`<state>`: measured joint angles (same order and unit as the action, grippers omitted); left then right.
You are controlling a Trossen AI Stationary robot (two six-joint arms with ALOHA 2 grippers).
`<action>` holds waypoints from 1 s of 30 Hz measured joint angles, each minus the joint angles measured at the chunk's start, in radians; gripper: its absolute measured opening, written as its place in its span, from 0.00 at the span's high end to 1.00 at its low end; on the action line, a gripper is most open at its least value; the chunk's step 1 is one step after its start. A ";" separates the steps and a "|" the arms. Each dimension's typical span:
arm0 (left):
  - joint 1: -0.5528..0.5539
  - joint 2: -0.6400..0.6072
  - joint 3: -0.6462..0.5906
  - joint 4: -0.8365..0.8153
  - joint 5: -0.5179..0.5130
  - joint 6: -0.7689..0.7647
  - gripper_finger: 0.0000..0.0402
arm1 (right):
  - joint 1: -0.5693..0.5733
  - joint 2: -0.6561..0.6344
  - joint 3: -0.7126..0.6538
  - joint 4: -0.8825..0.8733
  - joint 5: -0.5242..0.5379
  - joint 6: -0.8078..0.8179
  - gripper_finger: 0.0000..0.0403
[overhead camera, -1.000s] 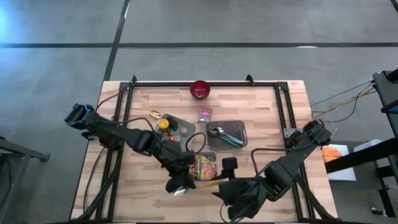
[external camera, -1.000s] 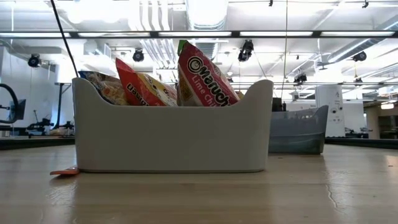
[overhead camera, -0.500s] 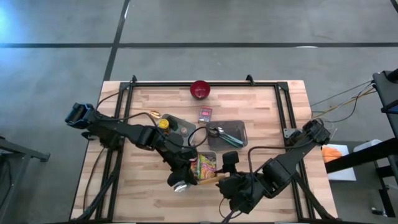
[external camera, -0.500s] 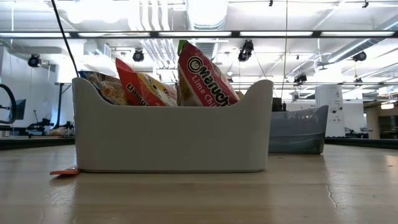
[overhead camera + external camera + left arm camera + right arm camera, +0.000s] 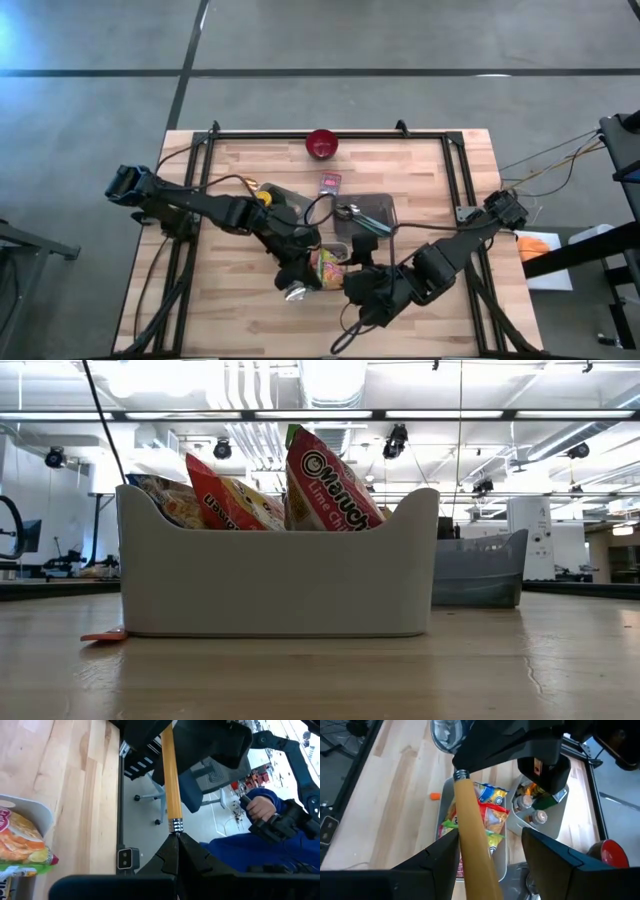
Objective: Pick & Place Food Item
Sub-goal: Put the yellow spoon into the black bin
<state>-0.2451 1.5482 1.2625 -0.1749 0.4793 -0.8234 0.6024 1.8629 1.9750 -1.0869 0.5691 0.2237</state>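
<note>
A utensil with a wooden handle (image 5: pixel 170 775) and a metal ferrule (image 5: pixel 175 826) hangs above the table's near edge between my two arms. My left gripper (image 5: pixel 176 840) is shut on its metal end. My right gripper (image 5: pixel 490 855) is open, with one finger on either side of the handle (image 5: pixel 472 830). In the high view, my left gripper (image 5: pixel 312 285) and my right gripper (image 5: pixel 352 283) meet beside the white bin (image 5: pixel 332 262). That bin (image 5: pixel 275 580) holds several noodle packets (image 5: pixel 325 475) standing on edge. My left gripper pinches the thin metal part just behind the ferrule (image 5: pixel 175 834) between its two fingertips. The handle runs straight on from the fingers toward my right gripper, clear of the table. My right gripper has the handle close to one finger (image 5: pixel 440 862); I cannot tell whether they touch.
A dark tray with utensils, a grey bin with bottles, a small packet (image 5: pixel 330 183) and a red bowl (image 5: pixel 321 143) stand farther back. A small orange piece (image 5: pixel 103 635) lies by the white bin. A person's hand (image 5: pixel 260 810) shows beyond the near edge.
My right gripper has moved toward the table's far edge, bringing its open fingers around the wooden handle. My left gripper has shifted slightly toward the far edge, still shut on the utensil's metal end.
</note>
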 joint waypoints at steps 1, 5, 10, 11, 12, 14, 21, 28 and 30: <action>0.002 0.000 0.000 0.000 0.000 0.000 1.00 | -0.001 0.000 -0.001 0.000 -0.006 0.000 0.49; 0.009 0.000 0.000 0.002 -0.007 0.000 1.00 | -0.001 0.004 -0.001 -0.005 -0.012 0.000 0.61; 0.013 0.000 0.000 0.024 -0.008 -0.001 1.00 | 0.001 0.005 -0.002 0.010 -0.021 -0.003 0.88; 0.015 0.000 0.000 0.028 -0.008 -0.006 1.00 | 0.001 0.005 -0.002 0.013 -0.029 0.000 0.88; 0.016 0.001 0.000 0.029 -0.010 -0.010 1.00 | 0.000 0.005 -0.002 0.017 -0.044 0.002 0.88; 0.021 0.001 0.000 0.023 -0.012 -0.012 1.00 | -0.001 0.005 -0.002 0.021 -0.060 0.009 0.88; 0.026 0.001 0.001 0.044 -0.040 -0.016 1.00 | -0.002 0.005 -0.002 0.019 -0.072 0.117 0.94; 0.039 -0.050 0.001 0.089 -0.037 -0.002 1.00 | -0.007 0.005 -0.009 -0.043 -0.067 0.313 0.94; 0.048 -0.091 0.001 0.071 -0.040 0.023 1.00 | -0.009 0.002 -0.018 -0.092 -0.036 0.383 0.94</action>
<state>-0.1967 1.4570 1.2633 -0.1043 0.4396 -0.8003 0.5936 1.8654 1.9575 -1.1785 0.5331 0.6063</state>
